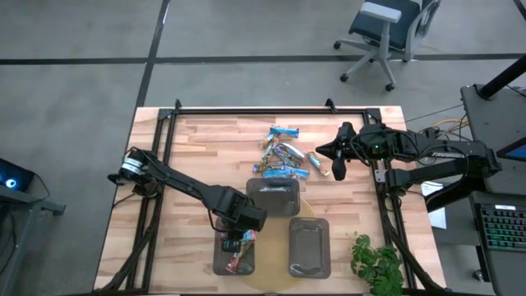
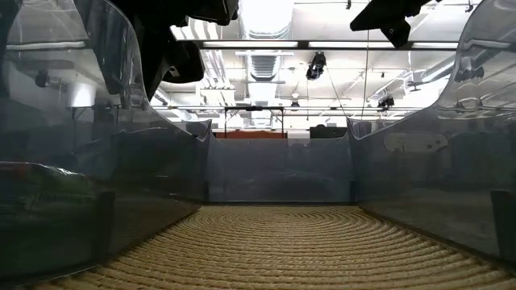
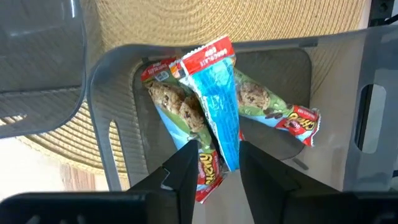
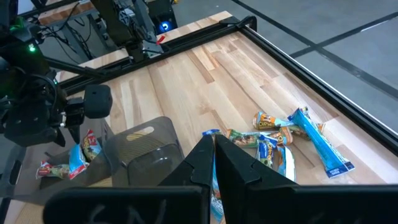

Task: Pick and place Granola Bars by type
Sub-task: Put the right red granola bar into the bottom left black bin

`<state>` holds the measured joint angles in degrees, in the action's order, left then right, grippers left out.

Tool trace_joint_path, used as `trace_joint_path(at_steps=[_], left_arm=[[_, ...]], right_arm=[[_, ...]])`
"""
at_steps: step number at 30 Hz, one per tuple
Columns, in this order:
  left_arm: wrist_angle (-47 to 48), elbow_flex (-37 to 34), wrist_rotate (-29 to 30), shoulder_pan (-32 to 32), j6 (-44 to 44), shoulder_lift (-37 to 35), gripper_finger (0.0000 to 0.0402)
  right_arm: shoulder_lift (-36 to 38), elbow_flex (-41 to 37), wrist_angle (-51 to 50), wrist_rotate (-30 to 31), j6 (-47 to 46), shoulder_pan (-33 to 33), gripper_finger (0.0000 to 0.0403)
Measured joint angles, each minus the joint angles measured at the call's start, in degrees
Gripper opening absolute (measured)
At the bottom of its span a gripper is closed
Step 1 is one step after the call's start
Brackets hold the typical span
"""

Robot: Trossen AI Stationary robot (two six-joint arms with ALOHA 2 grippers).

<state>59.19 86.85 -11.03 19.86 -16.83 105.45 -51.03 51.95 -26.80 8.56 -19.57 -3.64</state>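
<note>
My left gripper [image 1: 234,241] [image 3: 219,152] points down over the near-left grey tray [image 1: 219,265] [image 3: 112,74], fingers apart. A blue wrapped granola bar [image 3: 214,99] lies slanted in that tray on top of two cookie-print bars [image 3: 168,99] [image 3: 273,106], its near end between my fingers. A loose pile of granola bars [image 1: 283,156] [image 4: 280,140], mostly blue, lies on the wooden table at the far middle. My right gripper [image 1: 338,170] [image 4: 214,140] hangs shut above the table just right of that pile and holds nothing. My left gripper stands from above with one finger on each side of the blue bar's near end [image 3: 227,157]. Whether the fingers [image 3: 186,171] touch the wrapper I cannot tell. The bar rests on the other bars in the tray.
Two more grey trays stand on a round woven mat [image 3: 217,18]: one in the middle [image 1: 274,197], one at the near right [image 1: 308,247]. A small green plant [image 1: 378,263] sits at the table's near right corner. Black rails frame the table's far and side edges.
</note>
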Motion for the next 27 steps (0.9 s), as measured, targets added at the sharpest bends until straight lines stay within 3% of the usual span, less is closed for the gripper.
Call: trace_joint_path(at_steps=[16, 27], left_arm=[[2.29, 0.00, 1.11, -1.67, 0.58, -3.76, 0.0100], [3.77, 0.00, 11.84, -6.43, -0.10, -14.61, 0.0106]], right_arm=[[0.00, 0.00, 0.03, 0.01, 0.02, -0.01, 0.0008], [0.00, -0.01, 0.06, 0.02, 0.02, -0.01, 0.0008]])
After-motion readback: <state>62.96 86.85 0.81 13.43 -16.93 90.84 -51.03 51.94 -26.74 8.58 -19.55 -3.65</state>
